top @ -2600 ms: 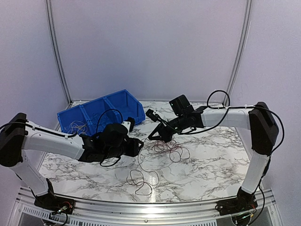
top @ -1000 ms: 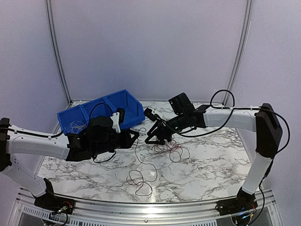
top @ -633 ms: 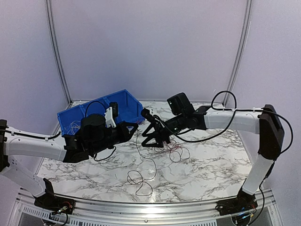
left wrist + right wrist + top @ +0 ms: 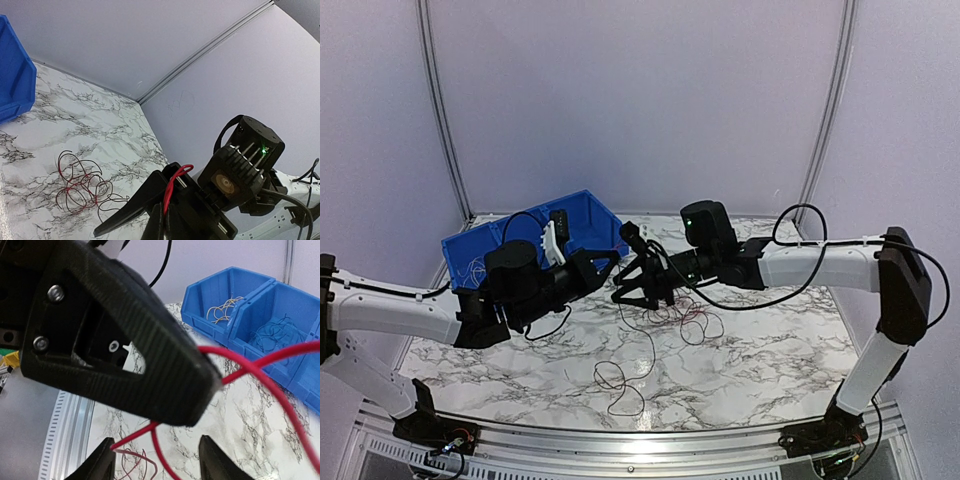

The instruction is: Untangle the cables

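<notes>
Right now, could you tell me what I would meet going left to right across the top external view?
The blue bin, then the left gripper, its jaws shut on a red cable, then the tangle of red cables, then the right arm's white forearm.

Smooth plastics, a marble-look top and bare metal in your workspace.
Your table (image 4: 770,340) has a smooth, marble-patterned top with a soft sheen, edged along the bottom of the top view by a ribbed, silvery metal rail (image 4: 620,440). The bin (image 4: 585,215) left of centre is smooth blue plastic, slightly glossy. The cables (image 4: 685,318) look like thin wire in slick red insulation. On the left gripper (image 4: 608,265), the finger (image 4: 125,340) filling the right wrist view is matt black plastic with fine layered ridges, fixed with two shiny metal screws (image 4: 56,293). The arm shells (image 4: 400,305) are smooth white plastic.
</notes>
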